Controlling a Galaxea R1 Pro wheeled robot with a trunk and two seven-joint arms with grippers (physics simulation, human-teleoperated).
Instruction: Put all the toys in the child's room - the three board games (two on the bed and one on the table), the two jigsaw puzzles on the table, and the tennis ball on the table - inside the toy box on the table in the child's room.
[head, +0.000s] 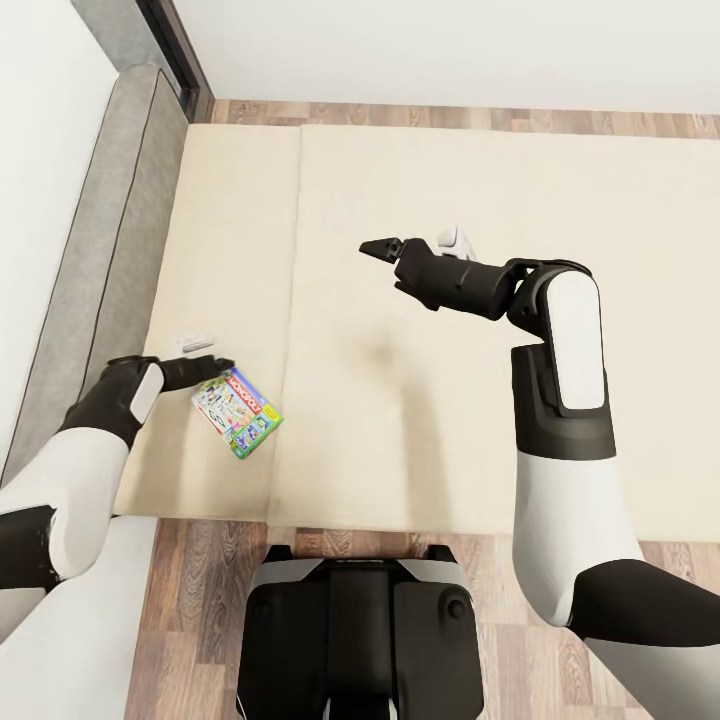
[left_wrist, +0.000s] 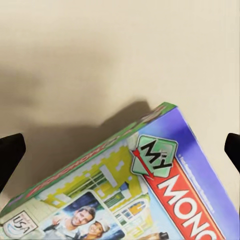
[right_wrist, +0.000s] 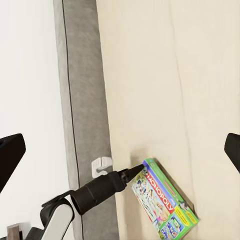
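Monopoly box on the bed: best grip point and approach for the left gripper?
Grip the Monopoly box across its thin edges at the corner nearest the left gripper, coming from above and the headboard side. It looks propped up off the mattress, casting a shadow, so that edge is probably exposed. The jaws look open.

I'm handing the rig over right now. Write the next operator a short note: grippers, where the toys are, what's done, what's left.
Left gripper: at the upper corner of the Monopoly board game; jaws look spread wide in the left wrist view, and a firm grip isn't confirmed.
Right gripper: raised over the middle of the bed, holding nothing; fingertips look wide apart in the right wrist view.
The game lies on the beige mattress near the grey headboard, one edge apparently tilted up.
Done: nothing confirmed from here.
Left: grasp this game, carry it to the toy box, then the other toys.
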